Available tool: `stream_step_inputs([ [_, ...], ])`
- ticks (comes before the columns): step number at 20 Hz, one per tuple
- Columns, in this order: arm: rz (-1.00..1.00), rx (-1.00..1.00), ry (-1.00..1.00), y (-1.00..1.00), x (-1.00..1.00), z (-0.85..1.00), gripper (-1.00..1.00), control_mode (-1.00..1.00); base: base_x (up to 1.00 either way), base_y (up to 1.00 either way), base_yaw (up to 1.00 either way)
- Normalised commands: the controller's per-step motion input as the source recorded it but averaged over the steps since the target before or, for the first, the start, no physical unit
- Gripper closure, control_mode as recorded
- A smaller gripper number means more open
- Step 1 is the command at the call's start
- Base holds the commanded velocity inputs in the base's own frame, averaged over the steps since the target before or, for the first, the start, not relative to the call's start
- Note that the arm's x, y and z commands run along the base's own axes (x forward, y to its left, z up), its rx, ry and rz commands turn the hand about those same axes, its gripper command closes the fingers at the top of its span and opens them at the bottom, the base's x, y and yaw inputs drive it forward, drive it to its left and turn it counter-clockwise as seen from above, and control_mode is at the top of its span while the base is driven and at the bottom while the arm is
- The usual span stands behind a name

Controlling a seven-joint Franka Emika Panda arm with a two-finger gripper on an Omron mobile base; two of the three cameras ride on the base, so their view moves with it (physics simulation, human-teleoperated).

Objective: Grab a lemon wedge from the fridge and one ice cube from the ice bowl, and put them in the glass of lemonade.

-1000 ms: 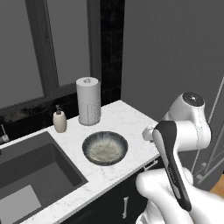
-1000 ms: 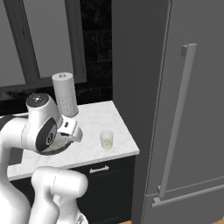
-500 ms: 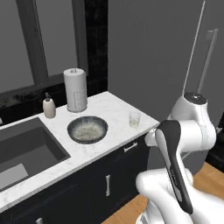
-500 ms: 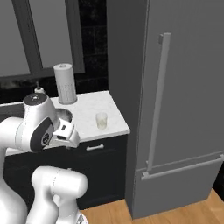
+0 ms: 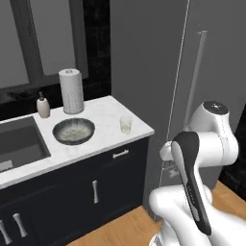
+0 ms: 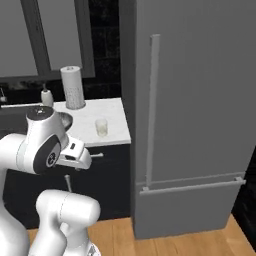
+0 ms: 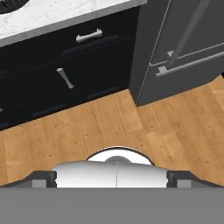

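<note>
Nothing is held yet: the arm is tucked in while the base faces the shut fridge (image 6: 200, 100).

Folded close, the arm keeps clear of the counter (image 5: 103, 113) and doors, which suits driving rather than reaching. On the counter, the ice bowl (image 5: 73, 131) sits between the sink (image 5: 19, 144) and the glass of lemonade (image 5: 126, 124), which stands near the fridge-side edge, so both should be handy later. The lemon wedge is presumably behind the shut door, by the long handle (image 6: 151, 110). The gripper (image 6: 80, 157) points at the wood floor (image 7: 131, 127); I cannot tell how its fingers stand. Ice cubes are too small to make out.
</note>
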Motion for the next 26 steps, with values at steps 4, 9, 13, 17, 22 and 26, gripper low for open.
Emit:
stream_step_inputs([
  [4,0.00,0.00,0.00,0.00,0.00,0.00,-1.00,1.00,0.00,-1.00,0.38],
  [9,0.00,0.00,0.00,0.00,0.00,0.00,-1.00,1.00,-0.03,-0.81,0.34],
  [13,0.00,0.00,0.00,0.00,0.00,0.00,-1.00,1.00,-0.14,-0.42,0.26],
  [17,0.00,0.00,0.00,0.00,0.00,0.00,-1.00,1.00,-0.36,-0.04,0.17],
  [22,0.00,0.00,0.00,0.00,0.00,0.00,-1.00,1.00,-0.67,-0.09,0.06],
  [26,0.00,0.00,0.00,0.00,0.00,0.00,-1.00,1.00,-0.66,-0.24,0.00],
])
